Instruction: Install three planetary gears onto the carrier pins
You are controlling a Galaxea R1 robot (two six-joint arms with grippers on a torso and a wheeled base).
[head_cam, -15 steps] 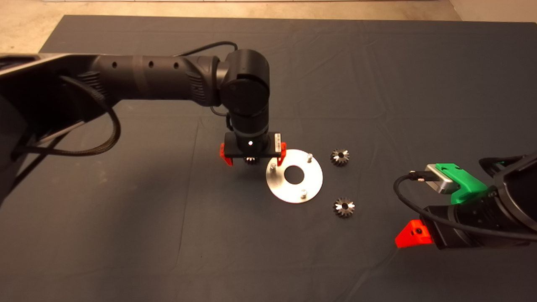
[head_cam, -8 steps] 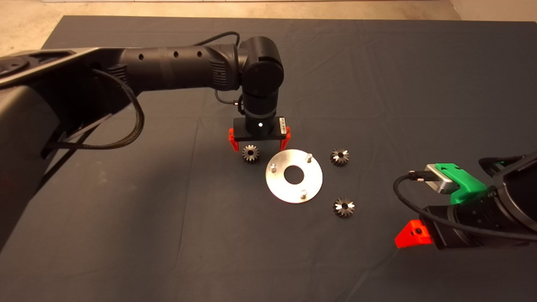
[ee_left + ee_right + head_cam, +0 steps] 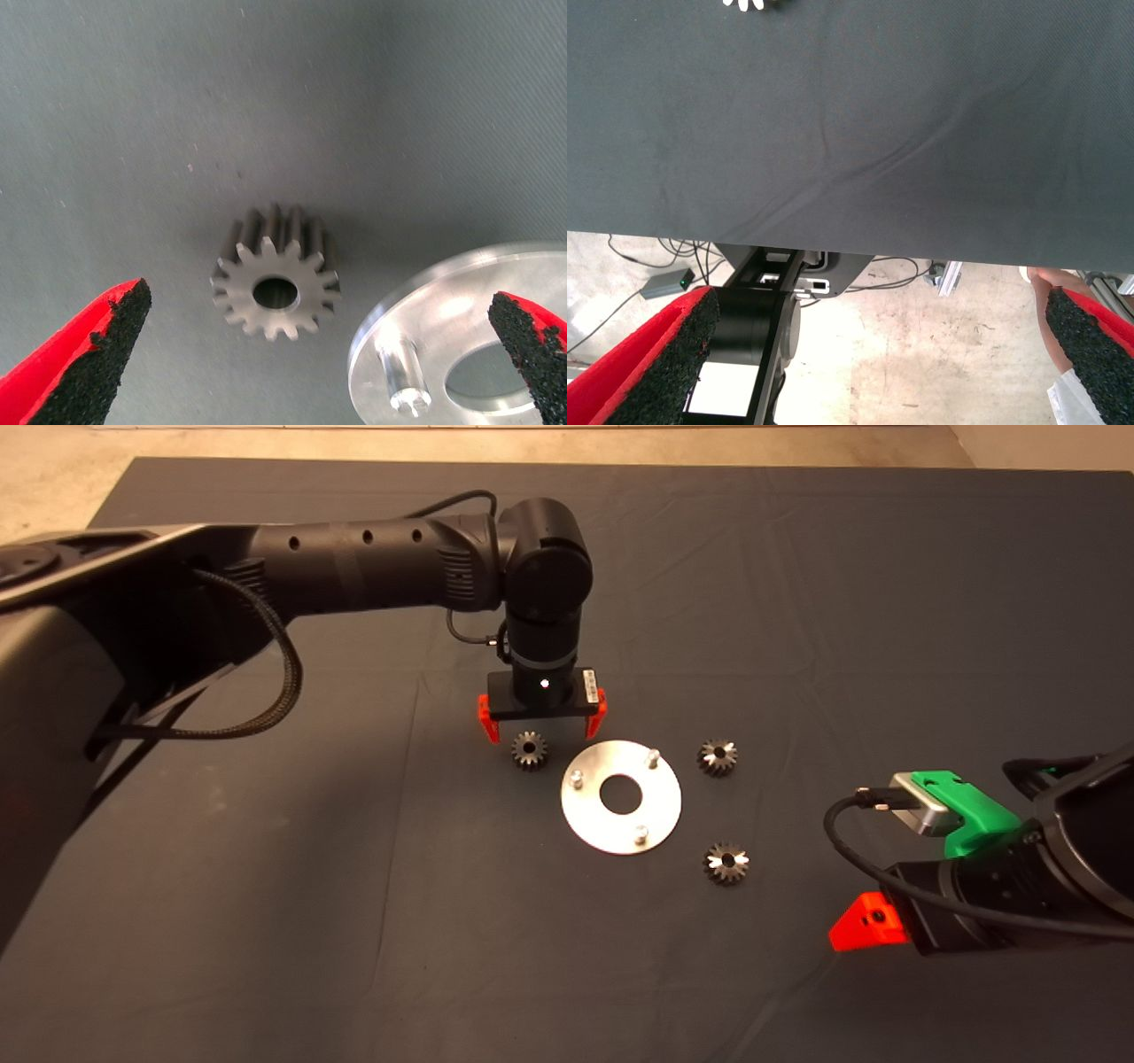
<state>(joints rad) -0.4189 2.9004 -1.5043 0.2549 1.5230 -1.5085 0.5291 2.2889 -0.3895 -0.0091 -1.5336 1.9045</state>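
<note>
A dark grey woven cloth mat (image 3: 266,921) with shallow creases covers the table. Near its centre lies a flat round disc of bright polished silver metal (image 3: 660,815) with a large centre hole, carrying three short cylindrical silver carrier pins: one at its left (image 3: 576,779), one at its far right (image 3: 652,758) and one at its near edge (image 3: 641,833). All three pins stand upright and bare. Three small dark-silver metal planetary gears with pointed teeth and a round centre bore lie on the mat, none on a pin: the left gear (image 3: 529,750) lies just beside the disc's left rim, apart from it; the far right gear (image 3: 718,756) and the near right gear (image 3: 726,863) lie near the disc's right side. In the left wrist view the left gear (image 3: 276,294) shows a matt machined face, straight-cut tooth flanks and a clean bore, with the disc's glossy rim (image 3: 390,310) close by. The left gripper (image 3: 541,724), on a black jointed arm, hangs above that gear with its red fingers (image 3: 75,354) spread wide and grasping nothing; their black pads are coarse and granular. The right gripper (image 3: 877,372) waits at the mat's near right edge, its fingers also spread and empty.
</note>
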